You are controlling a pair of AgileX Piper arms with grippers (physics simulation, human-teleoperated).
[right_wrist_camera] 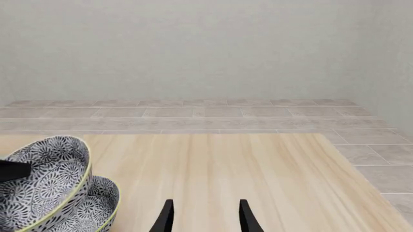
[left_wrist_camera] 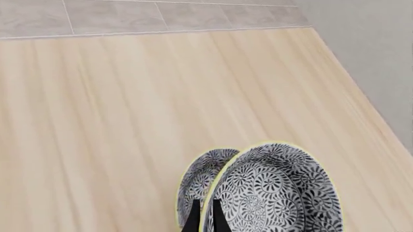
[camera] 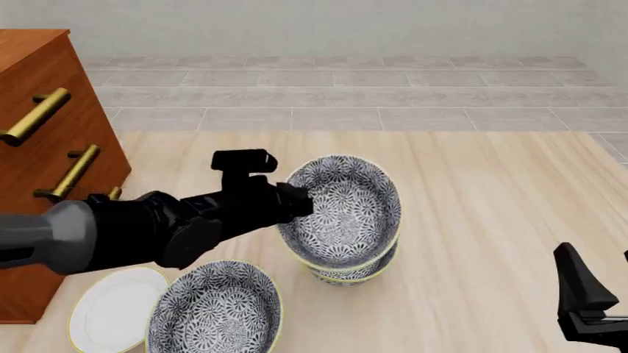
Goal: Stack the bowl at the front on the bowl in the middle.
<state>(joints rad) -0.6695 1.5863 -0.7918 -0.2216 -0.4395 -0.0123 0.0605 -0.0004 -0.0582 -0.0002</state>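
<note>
My left gripper point(camera: 299, 202) is shut on the rim of the bowl at the front point(camera: 343, 209), a deep grey-and-white floral bowl with a yellow-green rim. The bowl is tilted steeply, its inside facing the camera. Its low edge sits at the rim of the bowl in the middle point(camera: 355, 271), which stands upright on the table below it. In the left wrist view the fingertips point(left_wrist_camera: 193, 218) pinch the held bowl's point(left_wrist_camera: 271, 193) rim, with the lower bowl point(left_wrist_camera: 201, 175) behind. The right wrist view shows both bowls, held point(right_wrist_camera: 42, 181) and lower point(right_wrist_camera: 96, 205). My right gripper point(right_wrist_camera: 206, 217) is open and empty at the front right point(camera: 601, 283).
A third floral bowl point(camera: 216, 312) stands at the front left next to a flat white plate point(camera: 103, 312). A wooden cabinet point(camera: 44, 95) with brass handles borders the left side. The wooden table point(camera: 490, 206) ends at a tiled floor behind.
</note>
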